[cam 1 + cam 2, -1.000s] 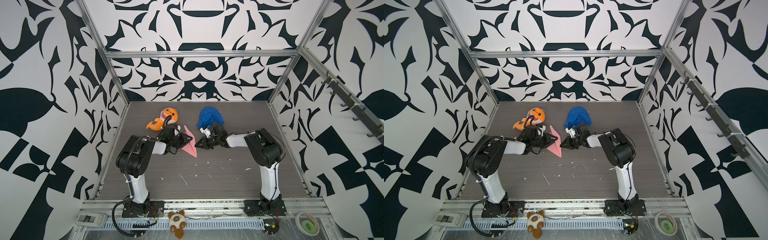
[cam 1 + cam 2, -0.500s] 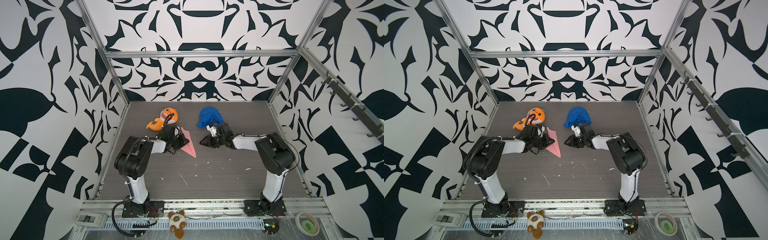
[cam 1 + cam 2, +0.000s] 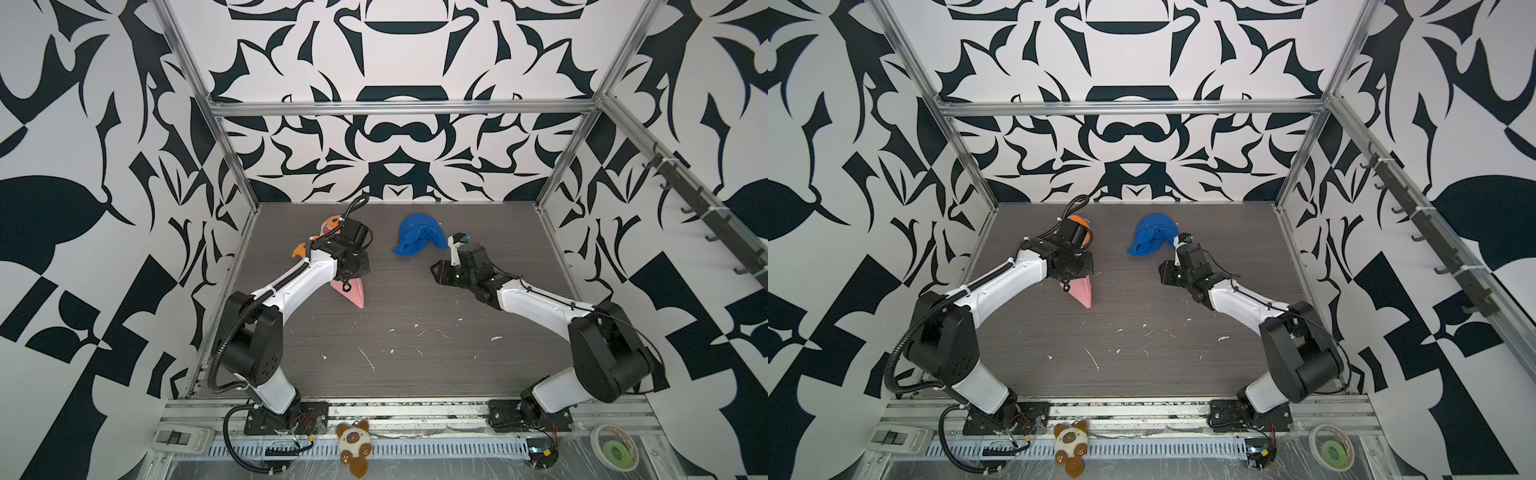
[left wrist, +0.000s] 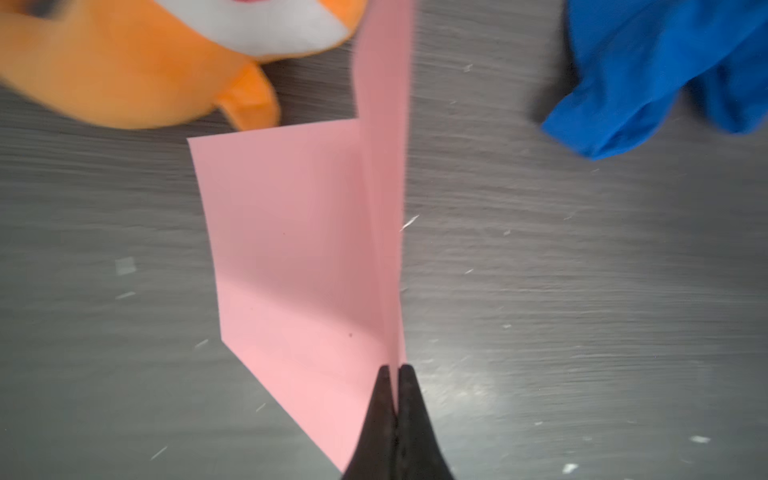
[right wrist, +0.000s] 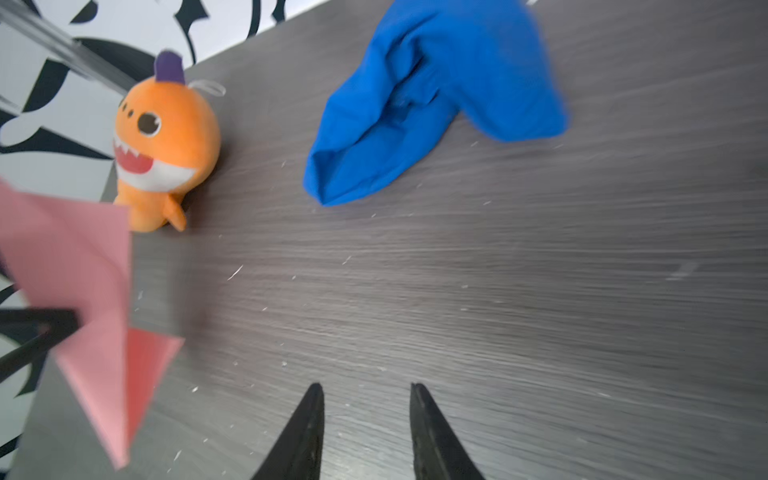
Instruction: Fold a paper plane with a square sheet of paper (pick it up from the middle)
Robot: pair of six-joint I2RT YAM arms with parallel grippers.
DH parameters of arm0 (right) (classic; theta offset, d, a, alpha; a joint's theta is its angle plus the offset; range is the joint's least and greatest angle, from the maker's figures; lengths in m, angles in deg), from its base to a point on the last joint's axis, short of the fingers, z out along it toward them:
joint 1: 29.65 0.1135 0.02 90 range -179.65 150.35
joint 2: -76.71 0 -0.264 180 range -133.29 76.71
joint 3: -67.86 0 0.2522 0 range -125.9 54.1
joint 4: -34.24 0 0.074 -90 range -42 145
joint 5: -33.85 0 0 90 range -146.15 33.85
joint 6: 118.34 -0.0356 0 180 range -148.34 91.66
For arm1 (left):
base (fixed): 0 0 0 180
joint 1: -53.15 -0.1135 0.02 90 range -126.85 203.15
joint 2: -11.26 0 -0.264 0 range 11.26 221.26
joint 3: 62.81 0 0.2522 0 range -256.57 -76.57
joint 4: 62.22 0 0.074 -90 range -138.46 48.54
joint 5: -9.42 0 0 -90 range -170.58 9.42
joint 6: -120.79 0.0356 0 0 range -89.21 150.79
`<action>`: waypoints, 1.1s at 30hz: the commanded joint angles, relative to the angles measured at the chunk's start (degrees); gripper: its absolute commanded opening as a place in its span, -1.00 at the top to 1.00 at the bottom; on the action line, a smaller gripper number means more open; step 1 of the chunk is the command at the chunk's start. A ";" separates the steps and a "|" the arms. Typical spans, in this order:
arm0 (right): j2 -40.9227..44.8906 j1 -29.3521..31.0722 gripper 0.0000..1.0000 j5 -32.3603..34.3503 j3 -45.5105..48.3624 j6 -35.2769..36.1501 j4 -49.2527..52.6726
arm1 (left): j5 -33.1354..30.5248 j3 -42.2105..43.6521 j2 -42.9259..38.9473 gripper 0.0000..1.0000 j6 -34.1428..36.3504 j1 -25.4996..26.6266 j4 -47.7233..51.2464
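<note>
Folding is judged nearly done: the paper plane [image 3: 352, 292], already a narrow dart with ridge and wing, is held by its ridge in the clenched left end effector [image 4: 395, 368], left of the surface's [image 3: 415, 353] middle, near the orange plush toy [image 5: 166, 141]. The right end effector [image 5: 368, 386] is parted and empty, well apart. Perhaps only wing-spreading is left.

White wall panels with bold black leaf-like shapes [image 3: 395, 153] enclose a dark grey wood-grain tabletop [image 3: 415, 353] left, far and right, framed by silver aluminium rails [image 3: 399, 107]. Black hooks [image 3: 688, 208] line the right wall.
</note>
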 commanded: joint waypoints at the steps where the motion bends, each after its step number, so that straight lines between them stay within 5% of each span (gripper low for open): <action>1: 3.38 -0.52 0.20 7.99 1.28 0.86 0.98 | -19.19 -5.73 4.78 0.91 1.75 2.20 19.95; 5: 4.81 -0.89 0.20 9.58 2.16 0.37 2.18 | -26.15 -10.81 10.78 0.90 -0.41 3.99 25.71; 14: 4.56 -1.36 0.23 9.02 2.49 -0.81 2.91 | -30.10 -17.39 24.79 0.86 -5.51 7.15 31.88; 33: 0.91 -2.38 0.28 5.52 1.20 -2.57 3.00 | -15.24 -19.36 33.46 0.70 -6.64 11.71 23.43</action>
